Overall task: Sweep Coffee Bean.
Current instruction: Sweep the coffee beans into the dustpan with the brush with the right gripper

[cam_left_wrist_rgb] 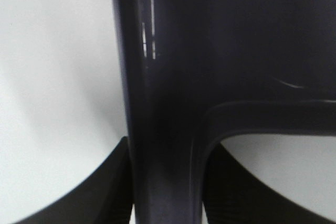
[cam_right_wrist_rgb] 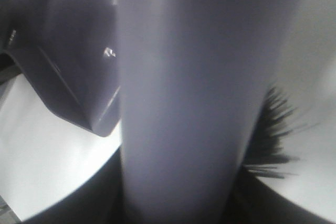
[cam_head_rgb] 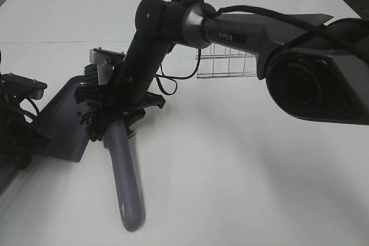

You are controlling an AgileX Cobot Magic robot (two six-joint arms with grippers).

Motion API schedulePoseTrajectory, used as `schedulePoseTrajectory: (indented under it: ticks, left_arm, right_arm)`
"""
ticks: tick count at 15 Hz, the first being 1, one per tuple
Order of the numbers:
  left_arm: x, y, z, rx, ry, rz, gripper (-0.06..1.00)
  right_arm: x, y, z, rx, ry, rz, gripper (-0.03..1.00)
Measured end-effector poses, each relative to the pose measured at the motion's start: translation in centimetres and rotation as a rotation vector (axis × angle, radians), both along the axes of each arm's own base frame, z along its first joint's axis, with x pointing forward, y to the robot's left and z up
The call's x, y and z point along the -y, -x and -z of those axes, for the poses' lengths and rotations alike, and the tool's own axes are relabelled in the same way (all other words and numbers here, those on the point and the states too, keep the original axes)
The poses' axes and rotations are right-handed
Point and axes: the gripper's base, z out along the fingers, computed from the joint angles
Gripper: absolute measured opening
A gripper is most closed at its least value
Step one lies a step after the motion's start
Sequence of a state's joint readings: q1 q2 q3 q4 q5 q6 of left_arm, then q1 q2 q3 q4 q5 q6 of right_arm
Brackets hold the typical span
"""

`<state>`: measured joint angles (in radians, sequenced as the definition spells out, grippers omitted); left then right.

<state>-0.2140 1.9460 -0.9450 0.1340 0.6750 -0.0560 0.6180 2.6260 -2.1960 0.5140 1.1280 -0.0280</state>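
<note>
My right gripper point(cam_head_rgb: 118, 113) has reached across to the left and is shut on the grey-purple brush point(cam_head_rgb: 124, 182). Its long handle points toward the table's front. In the right wrist view the handle point(cam_right_wrist_rgb: 184, 103) fills the space between the fingers, and the black bristles point(cam_right_wrist_rgb: 273, 124) splay onto the table. The bristles point(cam_head_rgb: 91, 122) sit at the mouth of the grey-purple dustpan point(cam_head_rgb: 60, 119). At the far left edge my left gripper point(cam_head_rgb: 27, 142) is shut on the dustpan's handle point(cam_left_wrist_rgb: 163, 129). The arm and bristles cover the spot, so no coffee bean shows.
A clear wire basket point(cam_head_rgb: 226, 64) stands behind the right arm near mid-table. The right arm's bulky base point(cam_head_rgb: 317, 84) fills the right side. The white tabletop point(cam_head_rgb: 242, 188) stretches to the front right.
</note>
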Motion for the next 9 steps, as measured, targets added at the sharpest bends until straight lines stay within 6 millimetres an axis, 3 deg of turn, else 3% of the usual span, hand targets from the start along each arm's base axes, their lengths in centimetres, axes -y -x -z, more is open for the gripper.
schedulePoseTrajectory:
  ticks: [9]
  left_arm:
    - [0.0, 0.0, 0.0, -0.001, 0.005, -0.007, 0.34]
  right_arm:
    - [-1.5, 0.0, -0.1, -0.011, -0.184, 0.014, 0.37]
